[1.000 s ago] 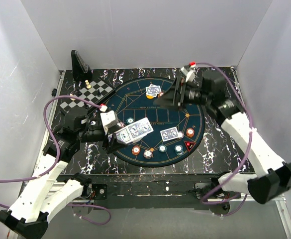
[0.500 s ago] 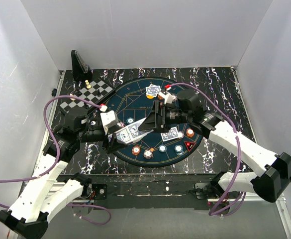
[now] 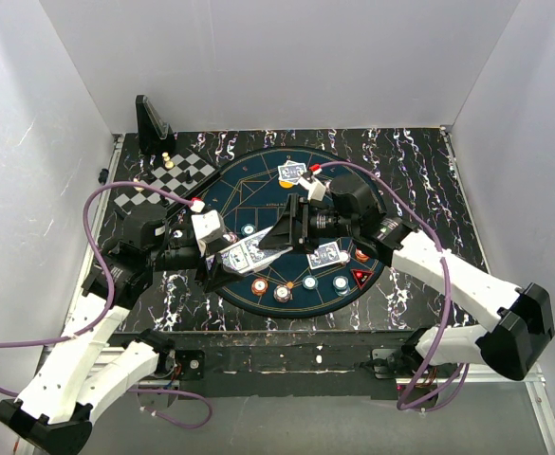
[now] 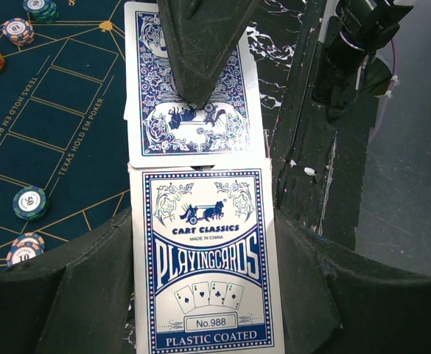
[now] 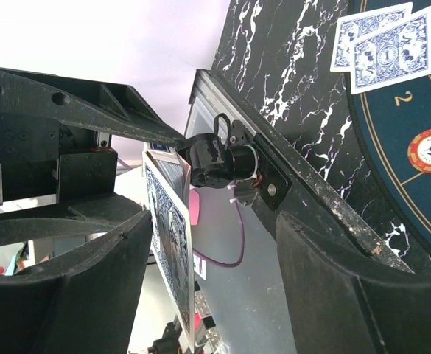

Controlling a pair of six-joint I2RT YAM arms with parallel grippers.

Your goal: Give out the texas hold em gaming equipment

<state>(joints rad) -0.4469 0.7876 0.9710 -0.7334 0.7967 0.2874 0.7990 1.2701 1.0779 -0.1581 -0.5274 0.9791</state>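
My left gripper (image 3: 228, 261) (image 4: 204, 221) is shut on a blue-and-white playing-card box (image 4: 204, 258) (image 3: 244, 253), held over the mat's left side. A blue-backed card (image 4: 193, 110) sticks out of the box's far end. My right gripper (image 3: 269, 240) (image 5: 211, 243) is open around that card (image 5: 172, 254): one finger (image 4: 197, 44) lies on the card's back and a wide gap runs to the other finger (image 5: 362, 295). More cards (image 3: 293, 172) (image 3: 326, 254) (image 5: 381, 44) lie on the mat. Several poker chips (image 3: 282, 292) (image 4: 29, 200) (image 5: 430, 150) and a red marker (image 3: 360, 277) lie along its near side.
The round dark blue mat (image 3: 258, 185) with gold lines covers the marbled table's middle. A checkered board (image 3: 177, 180) with small chess pieces sits at the back left, with a black stand (image 3: 151, 121) behind it. White walls close in on three sides.
The right arm swung from the mat's back right down to the left gripper's box, and its fingers now straddle the protruding card. The left arm and box stayed put.
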